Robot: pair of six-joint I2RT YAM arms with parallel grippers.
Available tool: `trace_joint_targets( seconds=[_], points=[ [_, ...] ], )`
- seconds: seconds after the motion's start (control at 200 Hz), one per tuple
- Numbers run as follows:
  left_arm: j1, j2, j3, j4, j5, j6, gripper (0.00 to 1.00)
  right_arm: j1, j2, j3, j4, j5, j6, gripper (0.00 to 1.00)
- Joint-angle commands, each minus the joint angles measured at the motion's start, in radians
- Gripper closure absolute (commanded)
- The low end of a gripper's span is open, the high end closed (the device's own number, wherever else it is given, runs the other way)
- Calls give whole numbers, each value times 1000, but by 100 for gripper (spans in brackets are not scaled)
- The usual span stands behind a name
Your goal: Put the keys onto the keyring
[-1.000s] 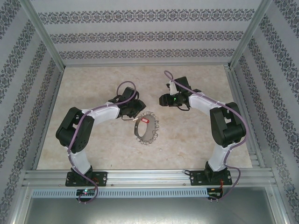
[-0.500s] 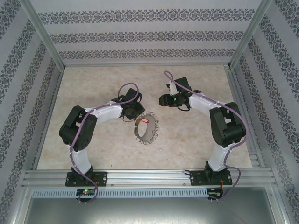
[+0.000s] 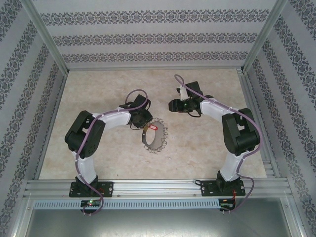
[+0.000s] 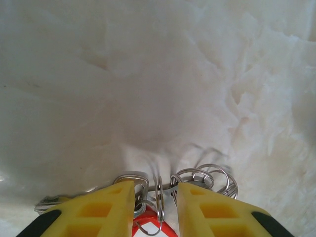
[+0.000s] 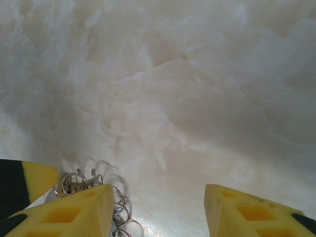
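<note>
table point(image 3: 98, 89): pale marbled surface, walled by patterned panels point(image 3: 148, 37) on the far, left and right sides and edged by an aluminium rail point(image 3: 158, 187) on the near side. the surface is bare toward all three walls, with open room around the work in the centre.

left arm point(image 3: 86, 136): its elbow sits further right than a second ago, and its wrist has closed in on the keyring. right arm point(image 3: 239, 131): position unchanged, wrist held over the table beyond and to the right of the keyring, apart from it.

right gripper point(image 5: 155, 197): jaws moderately wide, nothing between them, bare table ahead and some of the keyring's rings beside the left jaw.

left gripper point(image 4: 155, 190): jaws narrowly apart with table showing in the gap. several rings of the fringe stand between the fingers.

keyring point(image 3: 146, 138): lies at the table centre, just beside the left gripper's tip. place unchanged.

key point(image 3: 153, 127): red tag rests at the far edge of the loop, among the rings. in the left wrist view the red shows low between the jaws. it has not shifted.
</note>
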Motion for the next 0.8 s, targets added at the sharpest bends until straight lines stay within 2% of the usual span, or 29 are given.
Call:
trace_joint_targets(
  seconds=[0.0, 0.27, 0.46, 0.625, 0.719, 0.794],
  points=[
    [-19, 18, 30, -28, 6, -16, 72, -5, -17, -15, 17, -13, 16, 49],
    [-22, 35, 41, -26, 18, -15, 83, -9, -19, -18, 17, -13, 17, 49],
    [-22, 28, 38, -23, 20, -11, 100, -10, -26, -22, 17, -15, 17, 49],
    [-25, -12, 47, -16, 4, 35, 100, -12, -48, -22, 16, -38, 26, 49],
    [-28, -52, 80, -3, 3, 125, 100, -12, -81, -27, 19, -53, 36, 49],
    [-28, -70, 117, 27, 47, 215, 100, -12, -110, -31, 23, -67, 46, 49]
  ],
)
